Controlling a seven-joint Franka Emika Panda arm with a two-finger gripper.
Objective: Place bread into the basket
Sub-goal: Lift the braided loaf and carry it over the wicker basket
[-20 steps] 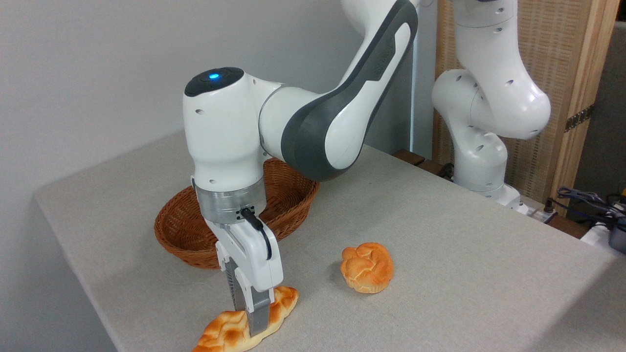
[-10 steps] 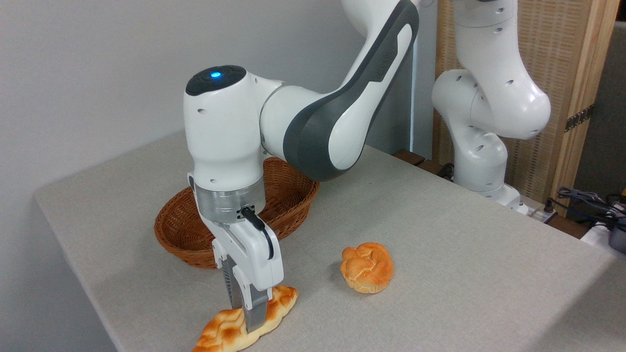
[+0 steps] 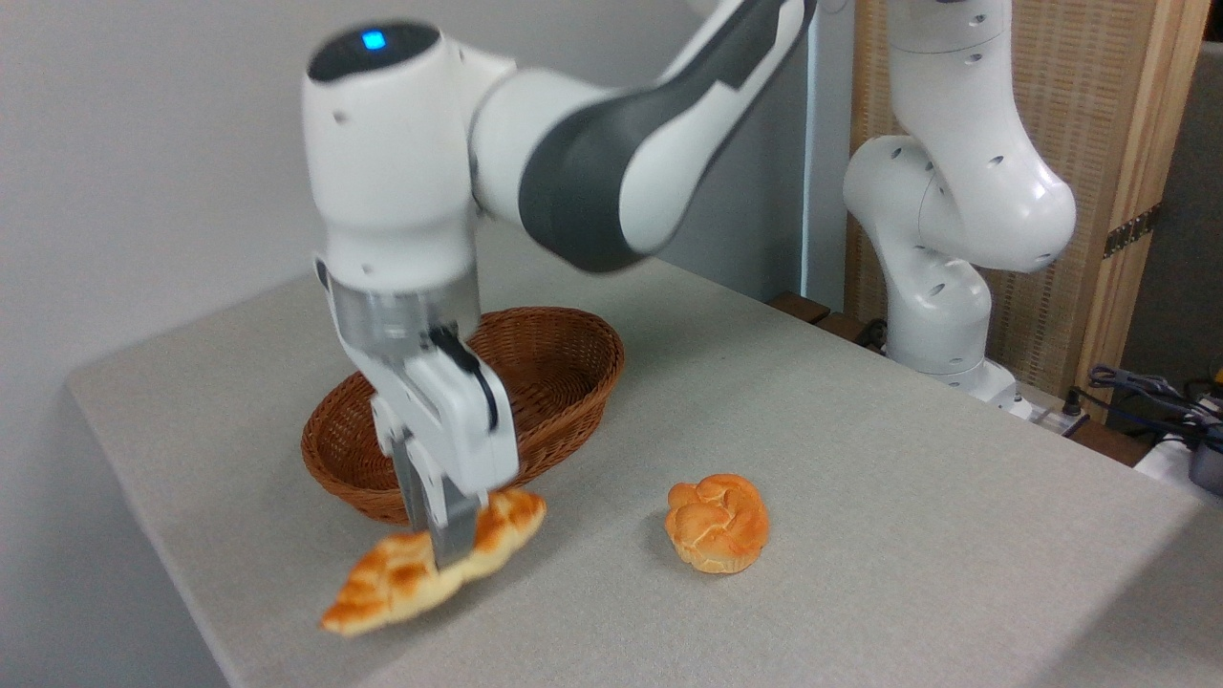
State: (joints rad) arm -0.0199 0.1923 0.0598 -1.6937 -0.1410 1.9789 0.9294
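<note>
One gripper (image 3: 441,535) clamped mid-loaf on bread (image 3: 435,562) near desk's front edge should clear the basket (image 3: 564,382) rim, then release level.

We are finding no text, label, brand, number or sign that can be read anywhere in this view. The arm's dark grey panel (image 3: 611,182) may carry raised lettering, but it is blurring too much for us to make out.
</note>
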